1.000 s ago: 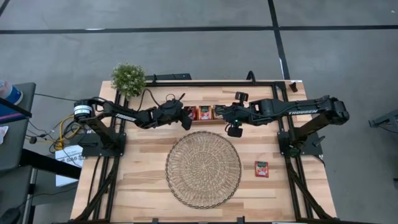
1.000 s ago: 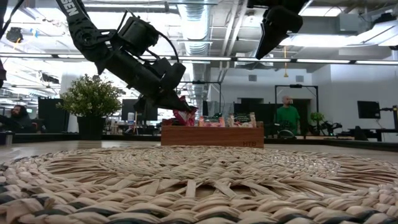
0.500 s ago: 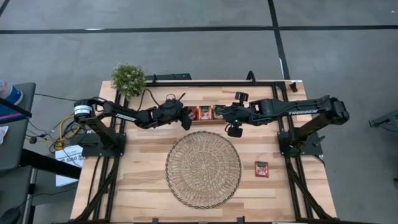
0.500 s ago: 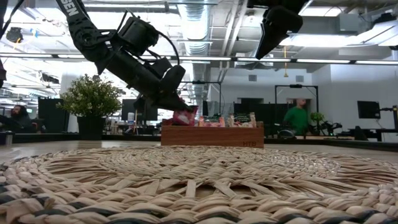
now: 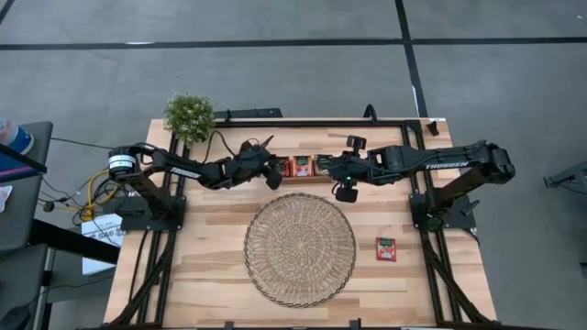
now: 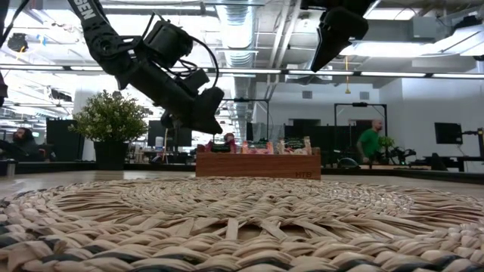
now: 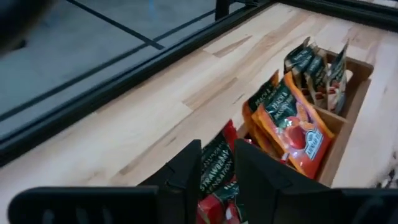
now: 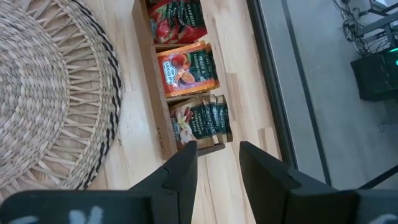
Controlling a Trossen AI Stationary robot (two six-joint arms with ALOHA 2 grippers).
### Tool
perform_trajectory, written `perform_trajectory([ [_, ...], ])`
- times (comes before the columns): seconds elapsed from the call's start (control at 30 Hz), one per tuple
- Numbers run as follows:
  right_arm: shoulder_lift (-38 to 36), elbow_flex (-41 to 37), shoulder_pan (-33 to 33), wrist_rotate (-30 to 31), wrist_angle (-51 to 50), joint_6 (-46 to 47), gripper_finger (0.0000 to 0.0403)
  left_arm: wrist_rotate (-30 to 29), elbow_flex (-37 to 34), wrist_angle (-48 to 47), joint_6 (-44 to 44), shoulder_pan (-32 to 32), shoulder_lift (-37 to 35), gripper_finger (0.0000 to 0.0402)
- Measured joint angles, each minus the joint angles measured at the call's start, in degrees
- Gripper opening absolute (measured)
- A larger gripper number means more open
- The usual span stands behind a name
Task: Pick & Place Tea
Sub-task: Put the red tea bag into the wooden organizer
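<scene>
Round woven straw mat (image 5: 300, 248) fills mid-table; behind it, brown wooden three-compartment tray (image 8: 160, 118) holds red-orange tea sachets (image 7: 291, 127). Left gripper (image 7: 217, 168), fingers slightly parted and empty, hangs over the tray's end; right gripper (image 8: 217, 163), open, waits above

The red sachet (image 7: 217, 186) that hung from the left pincer (image 6: 203, 121) a second ago, above the tray's (image 6: 257, 165) left end, now lies in the end compartment with the others. The left pincer's fingers (image 7: 186, 171), clamped on it before, now stand a little apart and hold nothing, and the pincer sits about as high as before over the tray. In the room behind, the person (image 6: 370, 141) in green has walked farther right.
</scene>
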Motion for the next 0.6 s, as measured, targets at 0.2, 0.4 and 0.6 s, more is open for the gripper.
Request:
perform_trajectory([
  [0.2, 0.0, 0.0, 0.0, -0.9, -0.9, 0.0, 0.0113, 0.0, 0.0, -0.5, -0.2, -0.1, -5.7, 0.0088],
  [0.4, 0.0, 0.0, 0.0, -5.4, -10.3, 1.7, 0.0113, 3.4, 0.0, -10.6, -3.7, -1.5, -20.6, 0.0088],
  [0.6, -0.8, 0.0, 2.8, -15.2, -23.7, 6.4, 0.0113, 9.0, 0.0, -28.4, -13.9, -2.3, -36.6, 0.0088],
])
